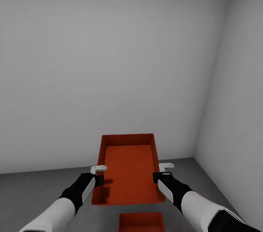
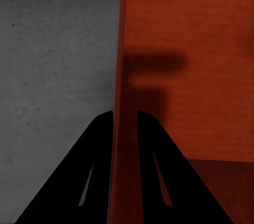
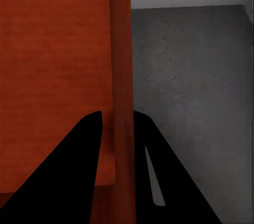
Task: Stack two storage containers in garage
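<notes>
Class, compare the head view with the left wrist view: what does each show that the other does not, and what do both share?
Head view alone: both arms holding the carried container by its side walls, the right gripper, a second container lower down, and the grey-white walls.
Left wrist view alone: the left gripper's dark fingers straddling one wall, seen close.
Both: the left gripper, the carried container and the grey floor.

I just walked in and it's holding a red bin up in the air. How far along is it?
Nearly done, it seems. Both bins are in the garage: one sits low on the grey floor. The other bin is held up, the left gripper and right gripper each clamped on a side wall. Left: lower it onto the floor bin and let go.
</notes>
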